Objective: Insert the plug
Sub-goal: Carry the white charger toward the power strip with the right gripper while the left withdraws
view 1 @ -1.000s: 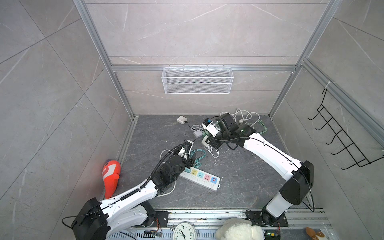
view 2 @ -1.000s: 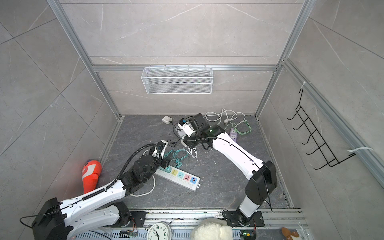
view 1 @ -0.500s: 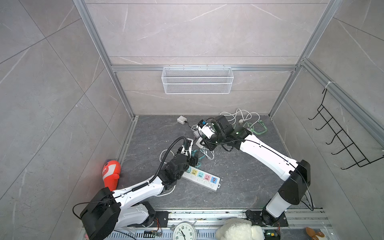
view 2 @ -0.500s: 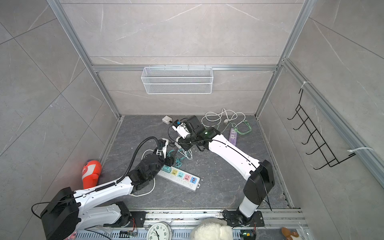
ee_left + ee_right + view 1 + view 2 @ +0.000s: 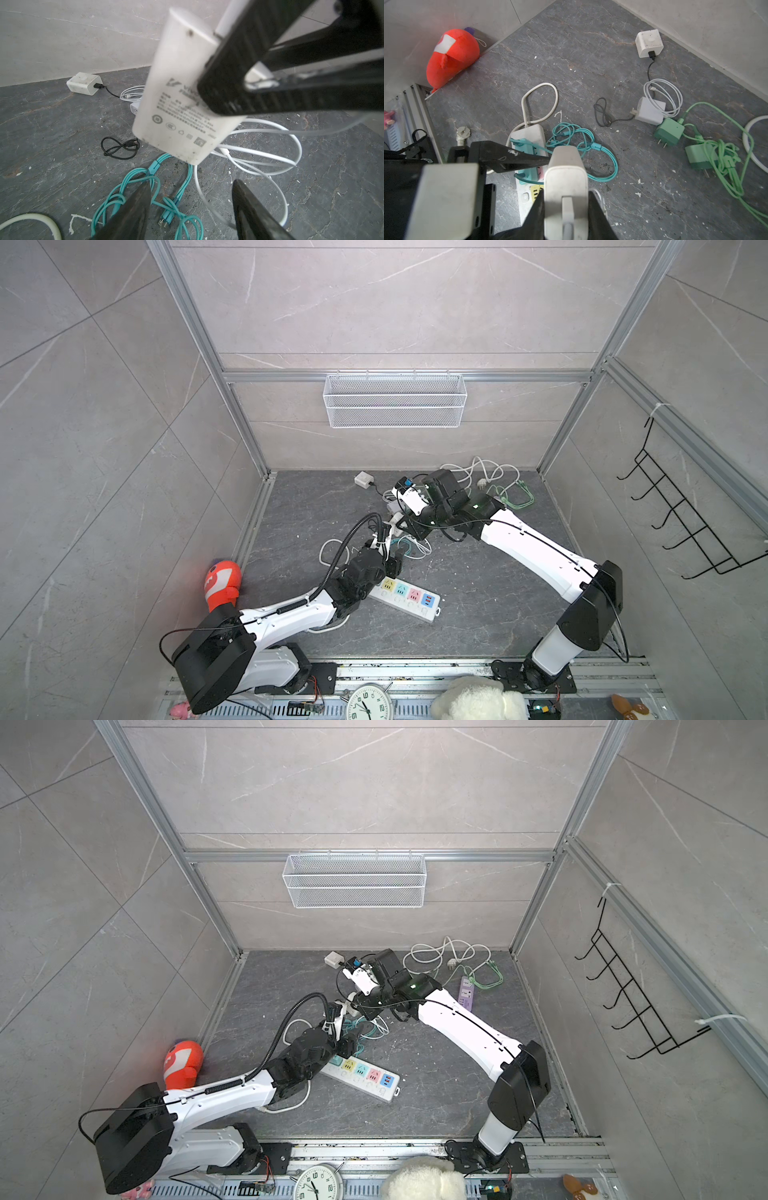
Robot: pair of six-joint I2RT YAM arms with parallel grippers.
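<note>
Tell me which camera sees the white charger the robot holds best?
The left wrist view: the white charger looms large, printed label facing the camera. The right wrist view shows only its end, clamped in the right gripper. Both top views show it tiny, mostly hidden.

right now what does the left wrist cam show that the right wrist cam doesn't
Only the left wrist view: the printed label on the white charger and the left pincer seen open, nothing in it. Only the right wrist view: the red plush toy, the power strip and two green chargers. Both: the charger held in the right pincer, the teal cable and the cube adapter.
</note>
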